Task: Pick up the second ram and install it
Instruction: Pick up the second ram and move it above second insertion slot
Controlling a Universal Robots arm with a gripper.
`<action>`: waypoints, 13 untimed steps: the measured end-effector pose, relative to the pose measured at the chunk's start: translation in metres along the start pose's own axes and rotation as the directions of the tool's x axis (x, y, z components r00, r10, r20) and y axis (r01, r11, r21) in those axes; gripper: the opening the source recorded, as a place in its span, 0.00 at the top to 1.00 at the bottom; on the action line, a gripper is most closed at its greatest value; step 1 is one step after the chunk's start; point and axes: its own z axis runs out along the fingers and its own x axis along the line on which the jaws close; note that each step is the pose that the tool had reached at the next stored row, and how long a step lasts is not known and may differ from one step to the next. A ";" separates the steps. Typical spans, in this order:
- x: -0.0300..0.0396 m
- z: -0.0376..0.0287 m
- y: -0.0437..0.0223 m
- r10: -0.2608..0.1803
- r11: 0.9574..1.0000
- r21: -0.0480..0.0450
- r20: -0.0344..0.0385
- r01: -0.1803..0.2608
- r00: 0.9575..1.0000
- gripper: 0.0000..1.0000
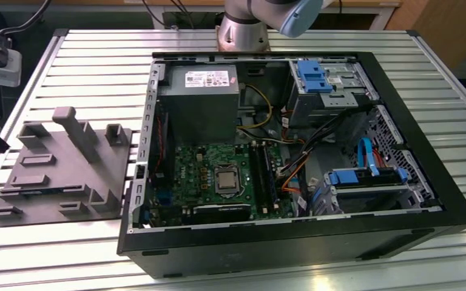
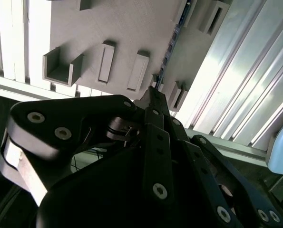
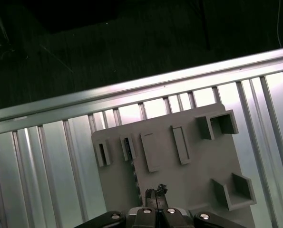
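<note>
At the exterior view's left, a grey moulded tray with ridges and upright posts lay on the ribbed metal desk. In the second wrist view, the gripper hung over that tray, its black linkages tapering to one point. The jaws were closed, tips together and holding nothing. The second ram, a thin dark strip standing on edge, sat in the tray just beside those tips. The arm rose at the desk's far edge. Right of the tray stood an open black computer case with its green motherboard exposed.
</note>
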 end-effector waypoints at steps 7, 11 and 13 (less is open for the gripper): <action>0.0004 0.0055 -0.0003 -0.001 1.000 0.000 0.000 0.001 1.000 0.89; 0.0005 0.0089 -0.0005 -0.002 1.000 0.000 0.000 0.002 1.000 0.89; 0.0006 0.0106 -0.0007 -0.004 1.000 0.000 0.000 0.004 1.000 0.89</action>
